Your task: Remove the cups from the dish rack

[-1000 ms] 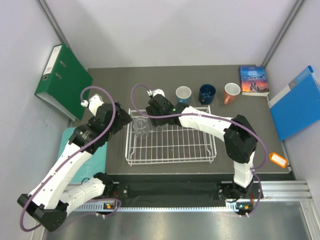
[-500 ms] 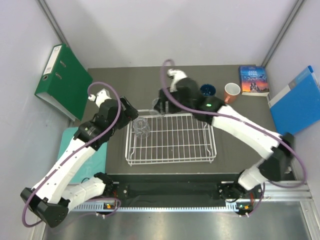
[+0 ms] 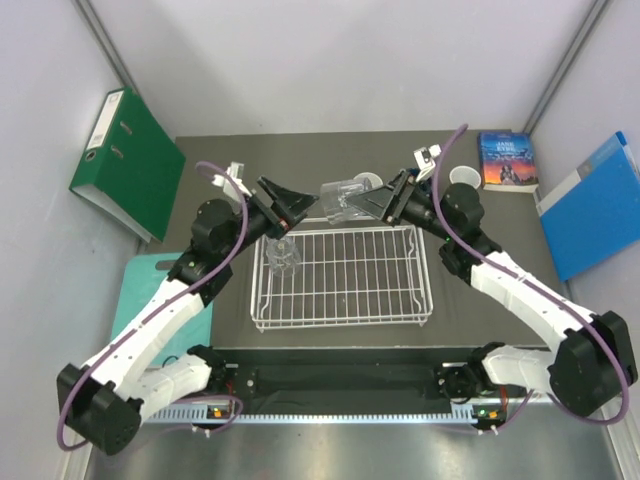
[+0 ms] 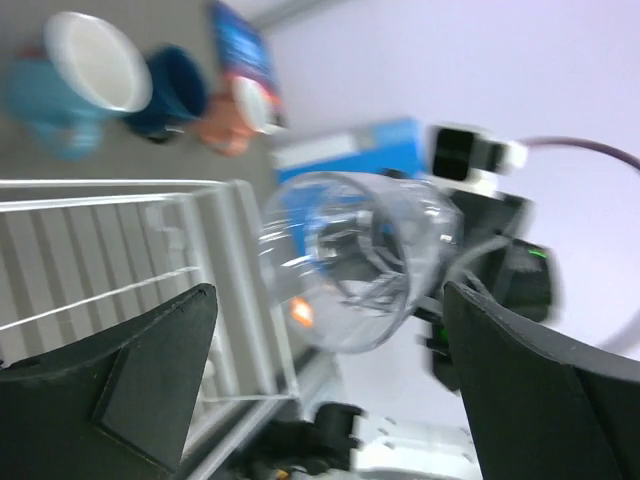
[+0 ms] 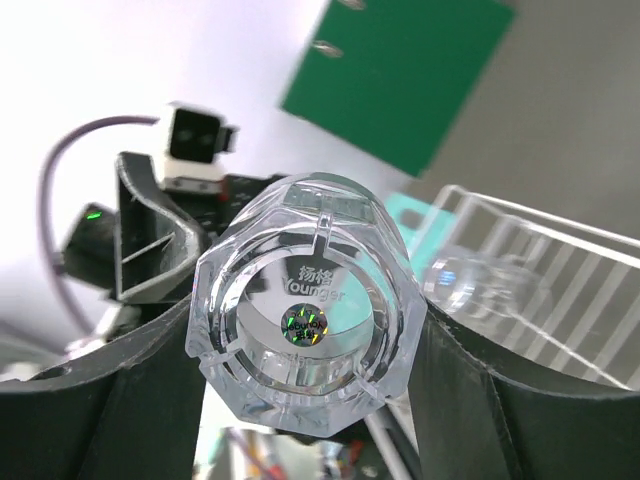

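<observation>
Starting nearest the arms: the dish rack (image 3: 345, 324) is sitting mid-table and I'm only seeing 1 cup in it, a clear tumbler (image 3: 283, 258) at about the rack's 10 o'clock corner, nothing in it as far as I can tell. Just past that, over the rack's 12 o'clock edge, the right gripper (image 3: 365, 205) is clamping partway closed around the base end of a second tumbler (image 3: 343, 200). It's holding the glass on its side in mid-air, mouth pointing toward 9 o'clock. The left gripper (image 3: 298, 208) is gaping fully wide right at that mouth, gripping nothing.

So I'm reading this as mid-unload, maybe a handoff. Next the left jaws would need to be closing squarely on the glass before the right one is letting go, otherwise it's dropping.

Further back at 12 o'clock the light blue mug (image 4: 65, 95), dark blue mug (image 4: 170, 95) and salmon mug (image 4: 240, 120) are sitting on the table outside the rack, nothing showing inside the light blue one
</observation>
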